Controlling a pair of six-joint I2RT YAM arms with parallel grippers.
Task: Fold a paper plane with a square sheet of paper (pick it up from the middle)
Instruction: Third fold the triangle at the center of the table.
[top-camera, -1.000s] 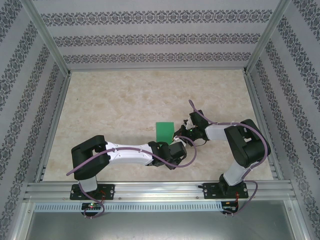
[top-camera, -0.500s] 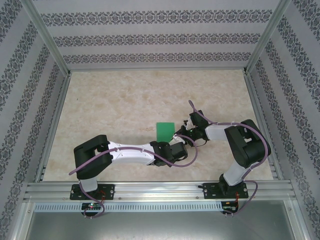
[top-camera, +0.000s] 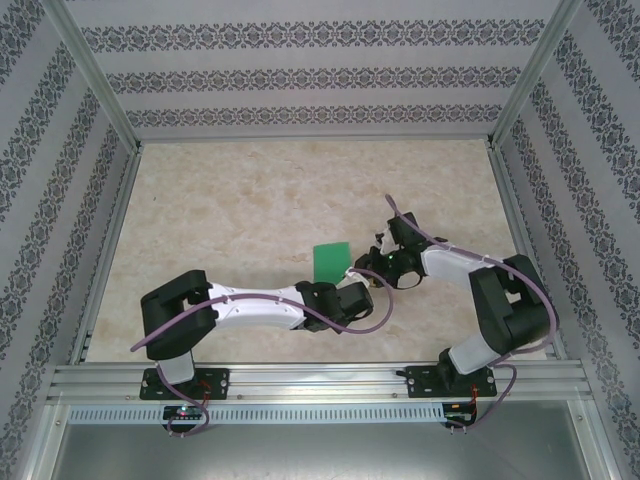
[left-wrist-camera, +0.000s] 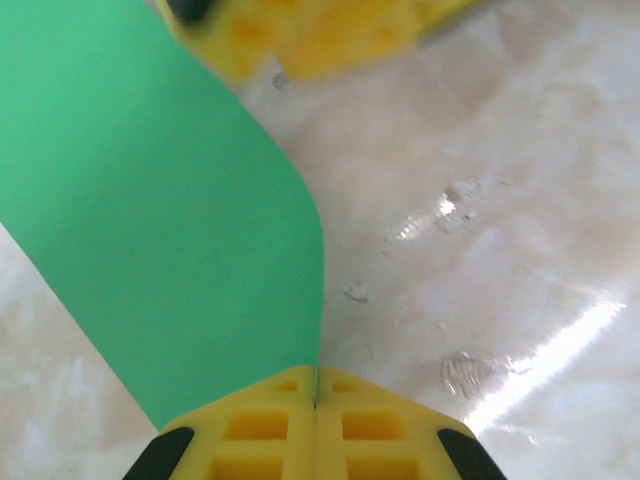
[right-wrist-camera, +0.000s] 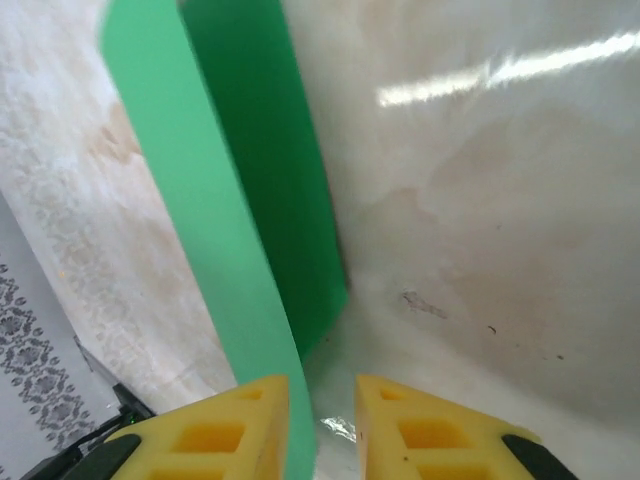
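The square sheet of paper (top-camera: 331, 262) is sitting near the middle of the desk (top-camera: 250, 200), a bit toward the near side, right between the two arm tips, and it is looking lifted or bent rather than lying flat. In the left wrist view the green sheet (left-wrist-camera: 150, 230) is curving up and away from the camera, with its edge running straight down into the seam of the yellow fingers. The left pincer (left-wrist-camera: 316, 400) is clamping that edge, fingers pressed together with no gap showing. In the right wrist view the paper (right-wrist-camera: 240, 200) is showing two green faces, a lighter strip and a darker panel beside it; I cannot tell if that is a crease or just a curl. The right pincer (right-wrist-camera: 322, 400) is standing open with a narrow gap, and the lighter strip is running down along the inner side of one finger, not being squeezed. Blurred yellow fingers (left-wrist-camera: 300, 30) are showing at the top of the left wrist view, just past the sheet. From above, both arms are reaching in toward the sheet, left arm from the near left, right arm from the right. Patterned walls (top-camera: 300, 75) are enclosing the desk.
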